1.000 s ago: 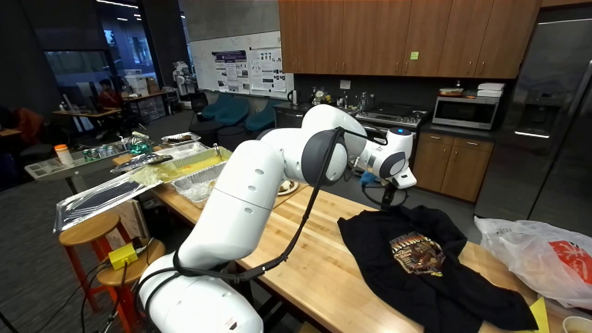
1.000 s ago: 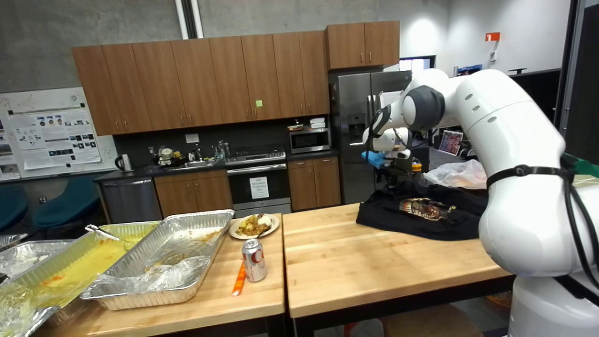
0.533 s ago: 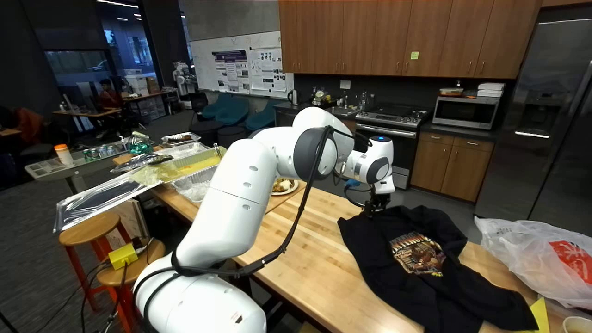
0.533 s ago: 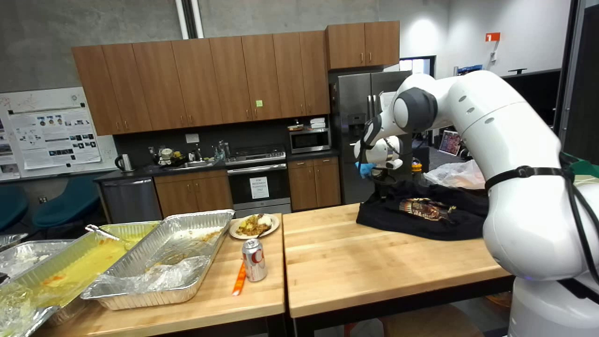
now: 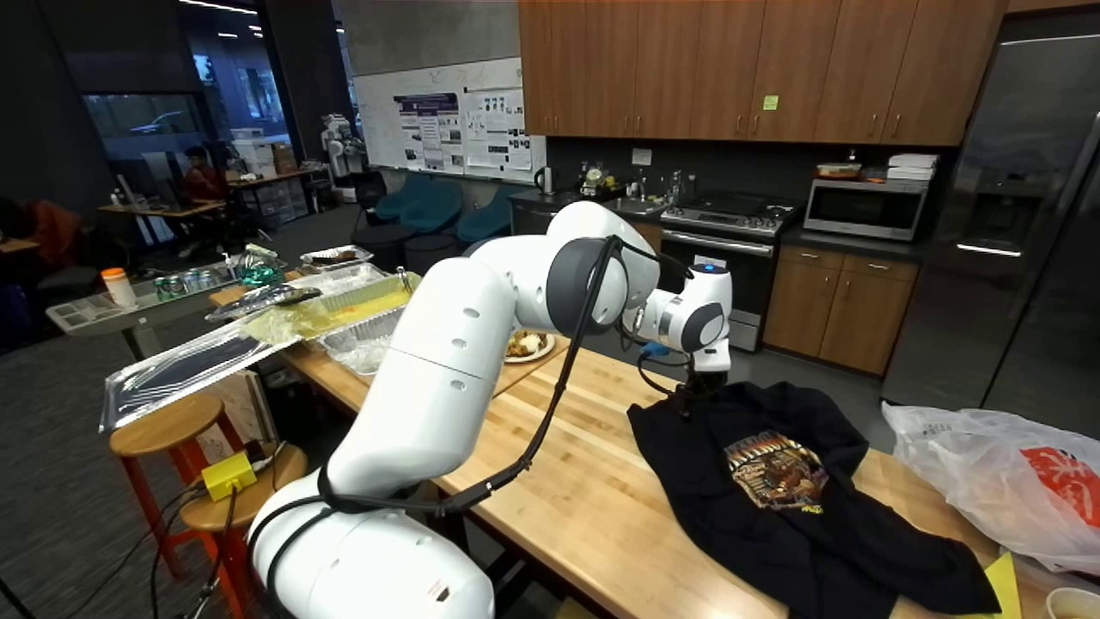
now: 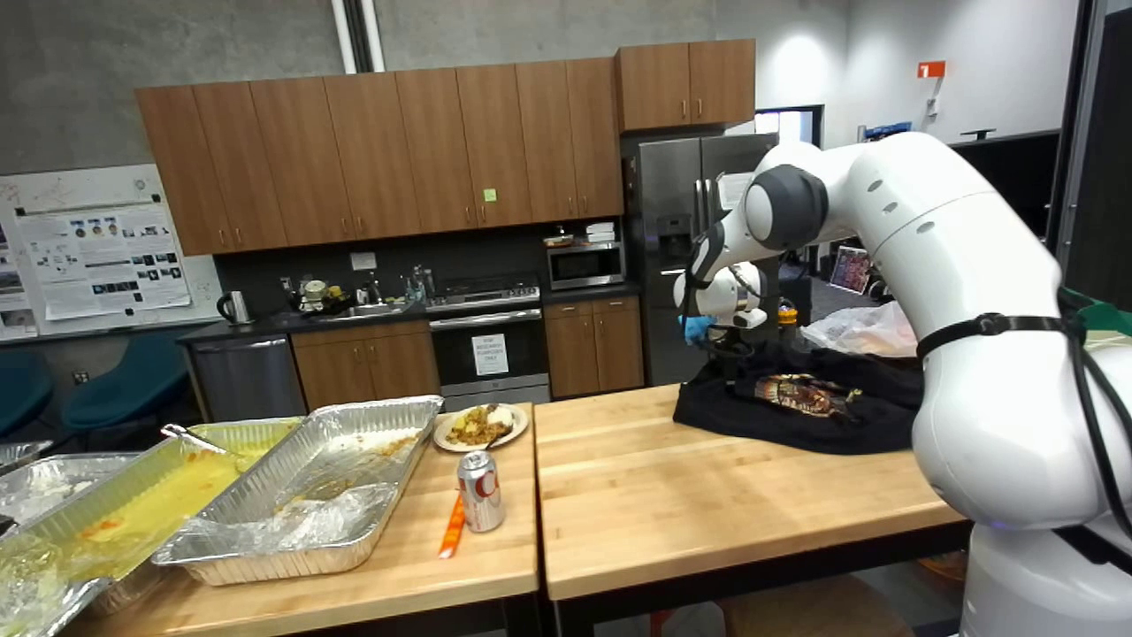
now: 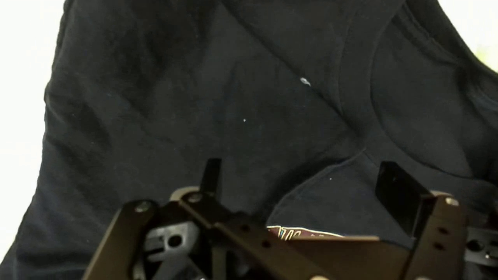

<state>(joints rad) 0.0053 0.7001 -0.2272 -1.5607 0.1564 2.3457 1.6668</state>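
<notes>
The black two-fingered pincer (image 7: 298, 171) has its fingers (image 7: 398, 194) spread wide apart over a black cloth shirt (image 5: 799, 542), near its collar band (image 7: 358, 89); whether they touch the fabric cannot be told. The shirt lies rumpled on the right part of a pale wooden table (image 5: 601, 481), its multicoloured print (image 5: 776, 471) facing up. In an exterior view, a white plastic bag (image 5: 971, 464) with red printing sits to its right. In an exterior view, a silver drink can (image 6: 481, 492) stands upright on the left-hand wooden table (image 6: 495, 557), near a cream plate of food (image 6: 447, 441) and a rectangular foil tray (image 6: 283, 563).
</notes>
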